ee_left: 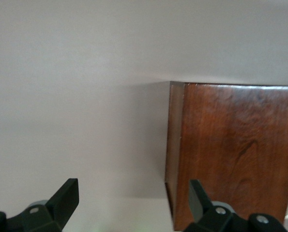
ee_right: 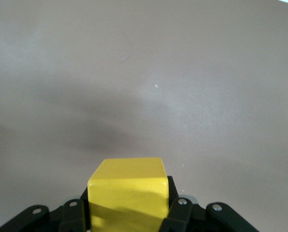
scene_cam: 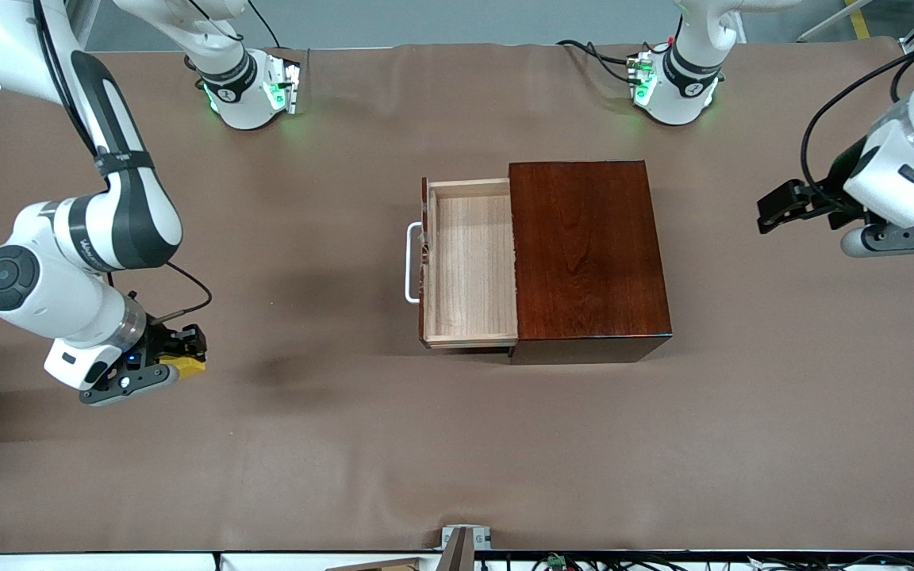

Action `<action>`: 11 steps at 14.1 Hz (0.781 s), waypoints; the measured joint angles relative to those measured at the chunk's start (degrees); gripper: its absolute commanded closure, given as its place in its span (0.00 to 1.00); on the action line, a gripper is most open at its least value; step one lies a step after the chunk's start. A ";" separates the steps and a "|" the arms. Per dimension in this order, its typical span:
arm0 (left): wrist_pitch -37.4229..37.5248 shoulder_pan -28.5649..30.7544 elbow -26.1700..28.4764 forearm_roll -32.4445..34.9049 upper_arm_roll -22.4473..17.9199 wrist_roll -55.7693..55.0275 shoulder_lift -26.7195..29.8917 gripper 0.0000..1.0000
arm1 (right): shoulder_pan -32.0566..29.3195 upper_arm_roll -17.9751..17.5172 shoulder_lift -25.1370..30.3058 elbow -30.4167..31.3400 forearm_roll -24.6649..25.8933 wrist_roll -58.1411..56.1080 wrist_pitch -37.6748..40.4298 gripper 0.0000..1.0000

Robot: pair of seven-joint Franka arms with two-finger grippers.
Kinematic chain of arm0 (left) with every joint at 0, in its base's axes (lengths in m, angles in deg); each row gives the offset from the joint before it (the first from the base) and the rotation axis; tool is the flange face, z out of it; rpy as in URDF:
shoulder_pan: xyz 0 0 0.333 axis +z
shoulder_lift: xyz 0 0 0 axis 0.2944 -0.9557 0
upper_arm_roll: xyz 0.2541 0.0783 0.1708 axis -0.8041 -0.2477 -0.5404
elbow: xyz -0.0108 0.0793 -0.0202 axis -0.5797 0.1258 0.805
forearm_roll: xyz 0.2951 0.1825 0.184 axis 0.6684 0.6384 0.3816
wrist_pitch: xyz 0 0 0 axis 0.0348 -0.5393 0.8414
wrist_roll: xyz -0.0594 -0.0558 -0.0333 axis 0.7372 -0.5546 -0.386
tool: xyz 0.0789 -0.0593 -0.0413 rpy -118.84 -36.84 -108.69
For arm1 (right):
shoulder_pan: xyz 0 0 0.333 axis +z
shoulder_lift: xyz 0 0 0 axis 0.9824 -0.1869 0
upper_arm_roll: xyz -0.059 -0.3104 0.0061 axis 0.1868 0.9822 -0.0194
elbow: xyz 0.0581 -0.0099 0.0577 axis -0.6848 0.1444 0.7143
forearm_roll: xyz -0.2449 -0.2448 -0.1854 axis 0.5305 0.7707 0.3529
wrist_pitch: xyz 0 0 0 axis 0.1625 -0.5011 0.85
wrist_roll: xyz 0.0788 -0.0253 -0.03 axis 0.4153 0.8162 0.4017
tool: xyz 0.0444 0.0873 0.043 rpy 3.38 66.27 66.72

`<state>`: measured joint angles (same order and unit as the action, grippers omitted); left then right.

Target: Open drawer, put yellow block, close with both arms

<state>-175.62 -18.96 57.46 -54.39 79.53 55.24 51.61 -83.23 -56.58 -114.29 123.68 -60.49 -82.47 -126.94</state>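
Both pincers differ: right pincer (scene_cam: 179, 357) clamps the yellow block (scene_cam: 185, 365); left pincer (ee_left: 134, 203) waits, spread wide.

Yellow block (ee_right: 128, 192) — reddish-brown box (scene_cam: 588, 252) — brown table (scene_cam: 457, 444).

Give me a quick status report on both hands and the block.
Right hand shut on yellow block, over the table's right-arm end. Left hand open, waiting by the wooden box. Drawer open, empty. Nothing between block and drawer.
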 measured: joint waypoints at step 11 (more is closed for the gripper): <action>-2.32 1.36 1.07 0.00 0.10 2.06 0.12 0.00 | 6.46 -6.68 0.00 -6.09 0.03 -32.06 5.27 1.00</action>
<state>-177.94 -17.59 58.53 -54.39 79.63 57.30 51.73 -76.77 -63.26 -114.29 117.59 -60.47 -114.54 -121.67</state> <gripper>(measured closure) 0.000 0.441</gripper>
